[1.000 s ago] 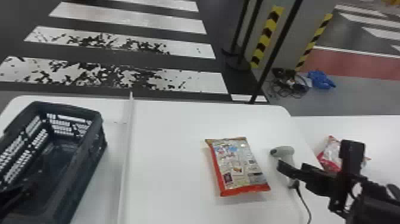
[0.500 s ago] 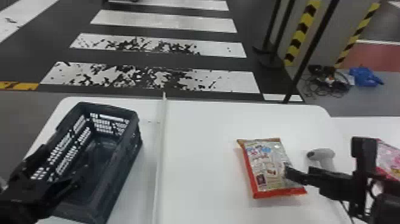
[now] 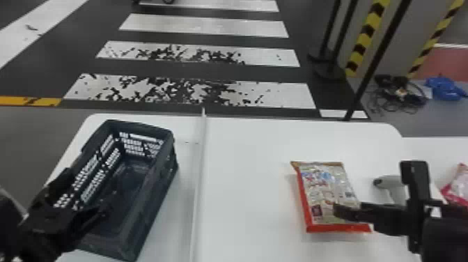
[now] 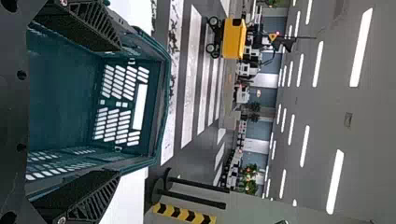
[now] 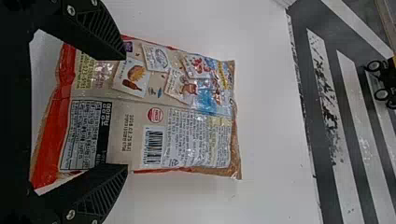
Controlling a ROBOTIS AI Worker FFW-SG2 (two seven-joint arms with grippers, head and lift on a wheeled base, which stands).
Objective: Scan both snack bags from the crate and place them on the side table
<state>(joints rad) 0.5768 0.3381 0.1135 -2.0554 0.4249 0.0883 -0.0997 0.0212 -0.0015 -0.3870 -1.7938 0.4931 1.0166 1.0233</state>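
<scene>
A red-edged snack bag lies flat on the white table, its barcode side up. My right gripper is over the bag's near right part; in the right wrist view the bag lies beneath the open right gripper, its fingers apart. Another snack bag, pink and white, is on the side table at the right edge. The grey scanner lies between the bags, partly behind my right gripper. My left gripper is over the dark crate's left near part, and its fingers stand apart.
The dark crate stands on the table's left part, with its bare floor showing. A thin pale raised strip runs between crate and snack bag. Black poles rise beyond the table's far right edge.
The head view has turned left, so the crate shows more fully. Relative to the red-edged bag, my right gripper has moved left, from beside it to over it.
</scene>
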